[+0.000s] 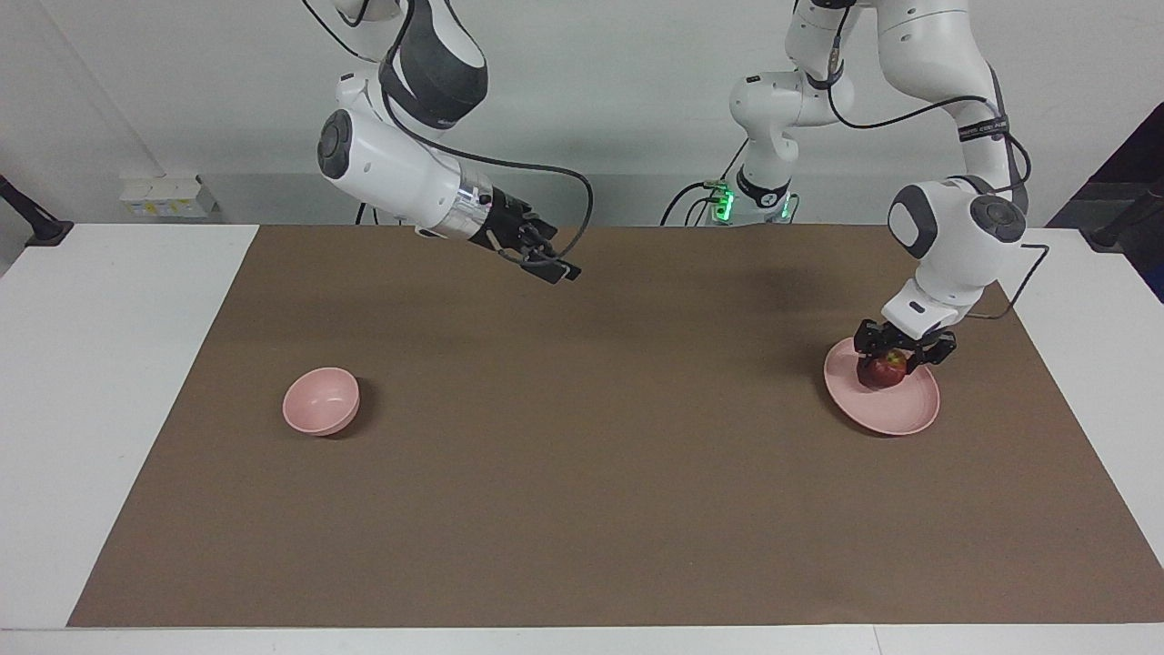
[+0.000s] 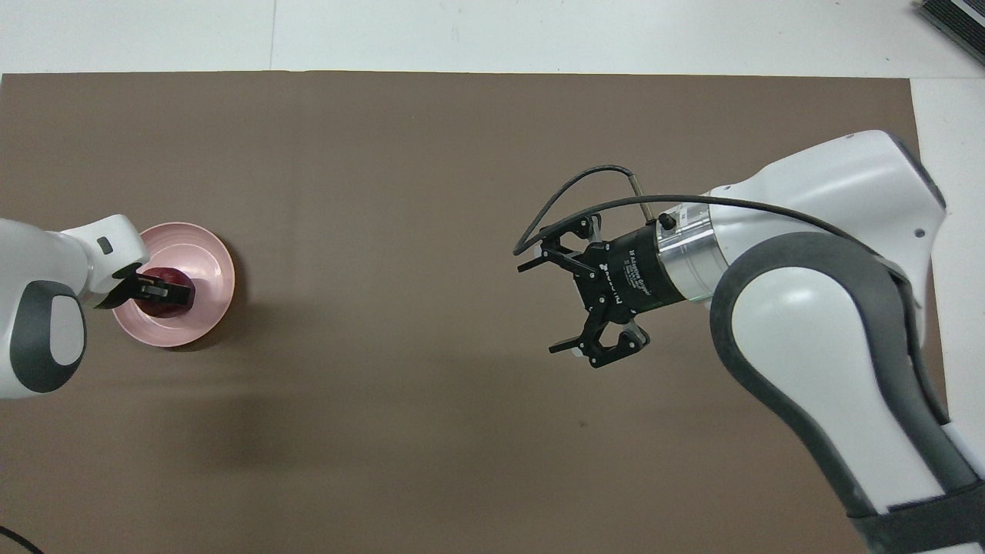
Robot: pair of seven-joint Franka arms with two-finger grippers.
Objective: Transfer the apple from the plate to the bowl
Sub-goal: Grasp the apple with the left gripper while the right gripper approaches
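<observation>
both left gripper (image 1: 897,363) fingers clamp the apple (image 1: 885,371) (on the plate (image 1: 896,409)); right gripper (image 2: 542,304) gapes wide.

**Apple on plate, bowl apart**

The apple (image 1: 884,369), small, round, dark red with a yellow patch on top, sits on the pale pink plate (image 1: 896,414), toward its upper edge, at the right of the facing view. The plate lies flat, shallow and low-rimmed. The pink bowl (image 1: 320,400), smaller and deeper, stands upright at middle left of that view, well apart from the plate.
</observation>
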